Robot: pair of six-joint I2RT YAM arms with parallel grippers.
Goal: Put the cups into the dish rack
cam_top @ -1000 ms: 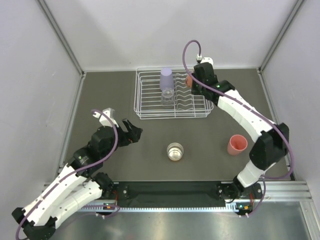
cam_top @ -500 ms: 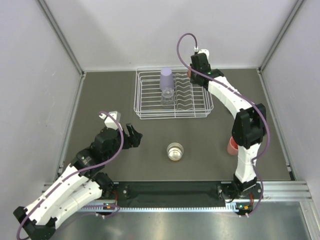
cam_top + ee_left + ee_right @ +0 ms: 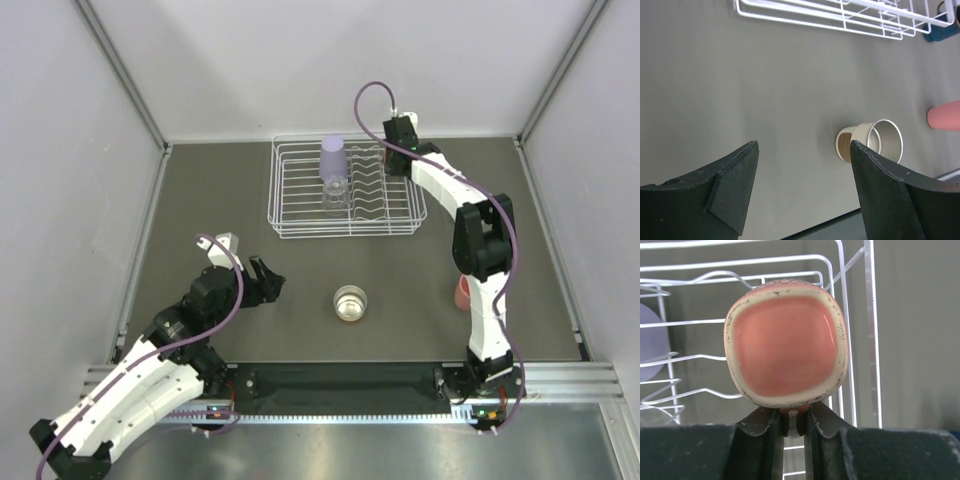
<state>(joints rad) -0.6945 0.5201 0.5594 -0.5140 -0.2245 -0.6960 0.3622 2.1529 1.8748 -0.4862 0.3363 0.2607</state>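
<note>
The white wire dish rack (image 3: 345, 190) stands at the back, with a lavender tumbler (image 3: 332, 165) upside down in it. My right gripper (image 3: 796, 421) is shut on the handle of the salmon-pink mug (image 3: 787, 342), over the rack's far right corner (image 3: 860, 315). A steel cup (image 3: 351, 302) stands in the middle of the table. My left gripper (image 3: 268, 283) hangs open to its left, with nothing between its fingers (image 3: 735, 175). The pink tumbler (image 3: 945, 115) stands at the right. A dark blue mug (image 3: 942, 31) sits just past the rack's end.
In the top view my right arm (image 3: 478, 240) folds upward and covers most of the pink tumbler (image 3: 462, 293). Grey walls enclose the table on three sides. A metal rail (image 3: 560, 380) runs along the near edge.
My right arm has folded up and lowered the salmon mug over the rack's far right corner. The left gripper has drawn back toward the near edge and its jaws have narrowed a little.
</note>
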